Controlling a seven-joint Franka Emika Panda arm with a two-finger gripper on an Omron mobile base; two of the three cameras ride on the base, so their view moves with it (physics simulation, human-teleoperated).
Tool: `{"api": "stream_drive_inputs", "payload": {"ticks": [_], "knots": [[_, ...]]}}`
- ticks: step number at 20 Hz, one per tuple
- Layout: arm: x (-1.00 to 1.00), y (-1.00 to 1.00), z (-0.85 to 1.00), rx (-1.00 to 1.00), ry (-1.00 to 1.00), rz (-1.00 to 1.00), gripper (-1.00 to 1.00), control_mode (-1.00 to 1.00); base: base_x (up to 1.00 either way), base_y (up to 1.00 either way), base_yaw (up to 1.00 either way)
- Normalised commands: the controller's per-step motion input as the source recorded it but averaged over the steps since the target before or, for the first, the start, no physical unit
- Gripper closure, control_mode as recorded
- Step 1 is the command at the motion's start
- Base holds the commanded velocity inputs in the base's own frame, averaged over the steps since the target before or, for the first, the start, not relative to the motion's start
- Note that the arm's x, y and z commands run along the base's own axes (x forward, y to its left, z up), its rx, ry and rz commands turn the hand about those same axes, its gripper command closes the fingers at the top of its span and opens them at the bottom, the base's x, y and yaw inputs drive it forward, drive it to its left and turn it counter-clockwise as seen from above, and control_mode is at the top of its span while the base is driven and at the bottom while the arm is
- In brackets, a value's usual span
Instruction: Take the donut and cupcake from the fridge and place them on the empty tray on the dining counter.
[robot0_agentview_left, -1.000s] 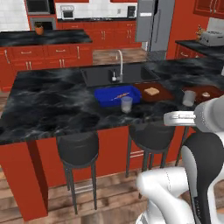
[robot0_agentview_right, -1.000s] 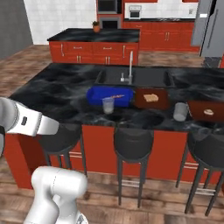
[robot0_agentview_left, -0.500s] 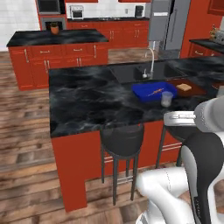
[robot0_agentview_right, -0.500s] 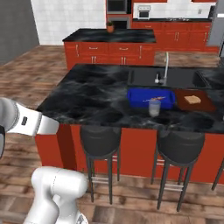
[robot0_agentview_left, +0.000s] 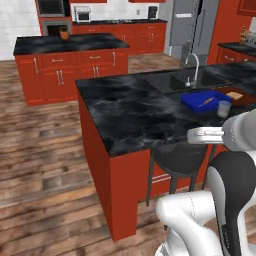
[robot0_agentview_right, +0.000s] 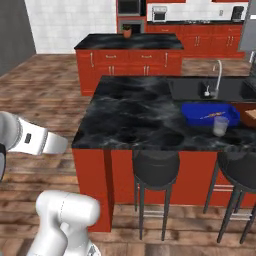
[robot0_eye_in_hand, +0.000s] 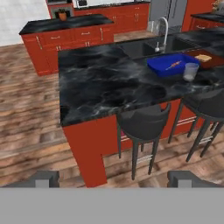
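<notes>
The fridge is a tall grey unit at the far back of the kitchen, doors closed; it also appears in the hand view. The donut and cupcake are hidden. The dining counter is a long black marble top over red cabinets, seen too in the right base view and the hand view. The empty tray is out of view. My gripper is open with nothing between its fingertips, hanging in front of the counter's near left corner, above the wooden floor.
A blue tray holding a small orange item, a glass, a red-brown tray with a bread slice and a sink with faucet are on the counter. Black stools stand along its front. A second island lies behind.
The whole picture has shifted: the base has moved left along the counter, so the counter's left end and open floor now show. The gripper stays open.
</notes>
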Motion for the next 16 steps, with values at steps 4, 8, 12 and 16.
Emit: {"api": "stream_drive_inputs", "payload": {"ticks": [4, 8, 12, 16], "knots": [[0.0, 0.0, 0.0, 0.0, 0.0, 0.0, -1.0, 1.0, 0.34, 1.0, -0.3], [0.0, 0.0, 0.0, 0.0, 0.0, 0.0, -1.0, 1.0, 0.25, 0.42, -0.85], [0.0, 0.0, 0.0, 0.0, 0.0, 0.0, -1.0, 1.0, 0.0, 0.08, -1.0], [0.0, 0.0, 0.0, 0.0, 0.0, 0.0, -1.0, 1.0, 0.0, 0.02, -1.0]]}}
